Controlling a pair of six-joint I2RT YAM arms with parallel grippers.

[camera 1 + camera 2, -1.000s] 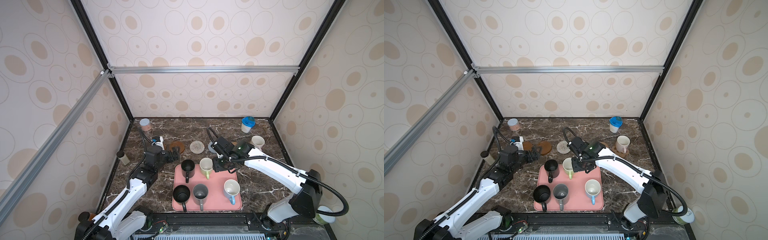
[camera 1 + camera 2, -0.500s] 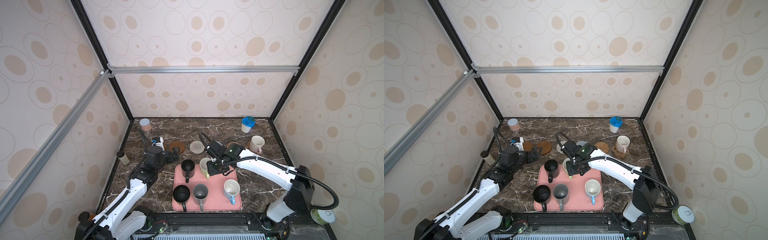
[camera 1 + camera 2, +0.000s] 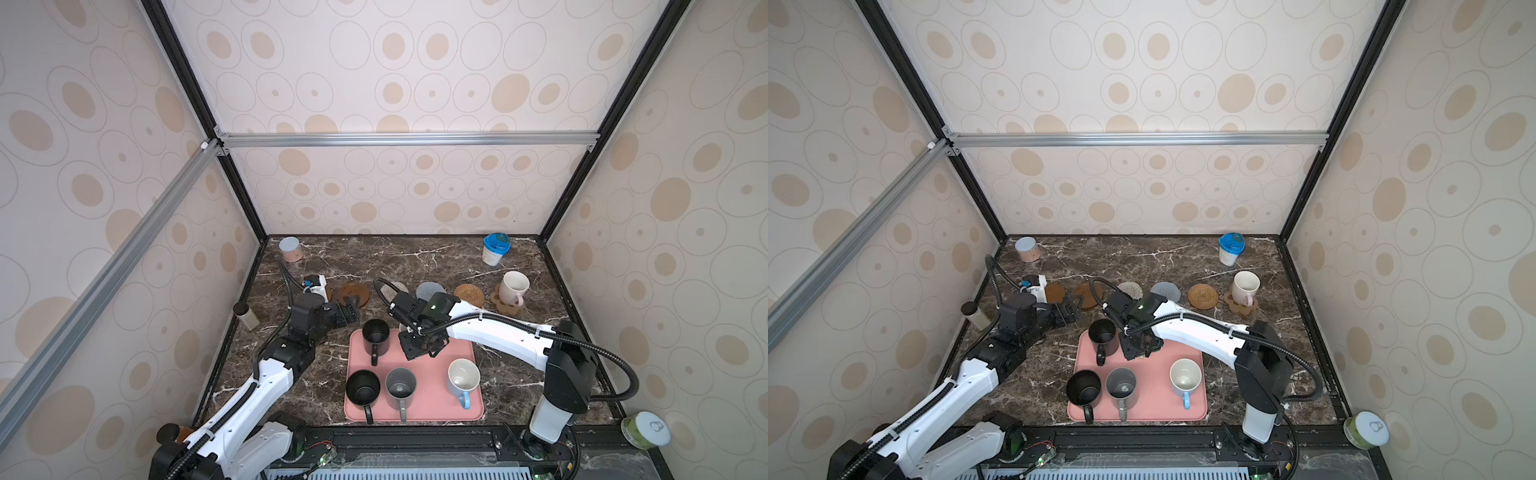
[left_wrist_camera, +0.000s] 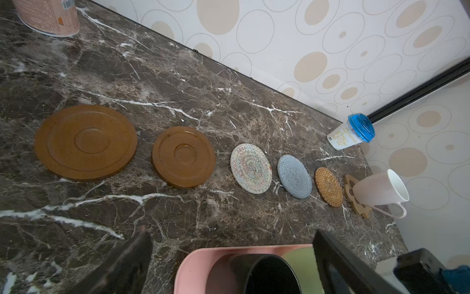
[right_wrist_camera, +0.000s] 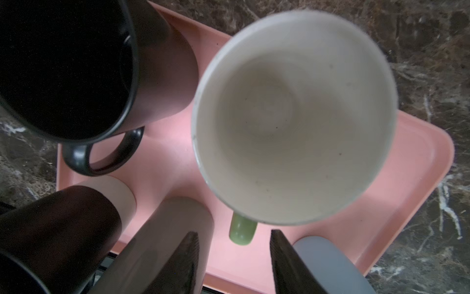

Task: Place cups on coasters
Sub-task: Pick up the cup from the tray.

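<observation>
Counting one done: white mug (image 3: 514, 287) on paw coaster (image 3: 505, 306), frame right; five remain on tray (image 3: 432, 409); right end effector (image 5: 233, 233) half-open astride green mug (image 5: 292, 114) handle, left end effector (image 4: 230, 230) wide open, empty.

Dark marble tabletop (image 3: 415, 257) with pink tray (image 3: 432, 403), six coasters (image 3: 469, 295), can (image 3: 290, 249), jar (image 3: 494, 249)
</observation>
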